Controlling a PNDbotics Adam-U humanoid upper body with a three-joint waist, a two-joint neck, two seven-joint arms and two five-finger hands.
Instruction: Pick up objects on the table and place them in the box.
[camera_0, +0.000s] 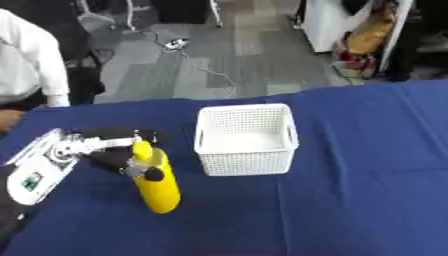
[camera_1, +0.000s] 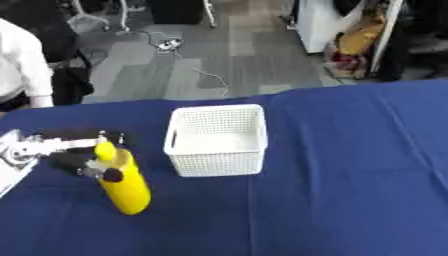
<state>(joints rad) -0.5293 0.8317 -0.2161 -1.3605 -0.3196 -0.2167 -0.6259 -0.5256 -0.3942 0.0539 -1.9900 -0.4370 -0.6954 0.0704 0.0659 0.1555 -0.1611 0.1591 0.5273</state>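
Basket (camera_0: 246, 161) white, perforated, nothing visible inside, on blue table (camera_0: 367, 190).
Left hand (camera_0: 118, 150) fingers open round top of yellow bottle (camera_0: 157, 187), just left of basket, apart from it.

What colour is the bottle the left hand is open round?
Yellow; the bottle shows best in the left eye view.

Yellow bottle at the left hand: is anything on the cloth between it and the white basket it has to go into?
Nothing visible. The left hand is open round the top of the yellow bottle, and only bare blue tablecloth lies between it and the white basket to its right. The basket's near wall is the only thing to clear.
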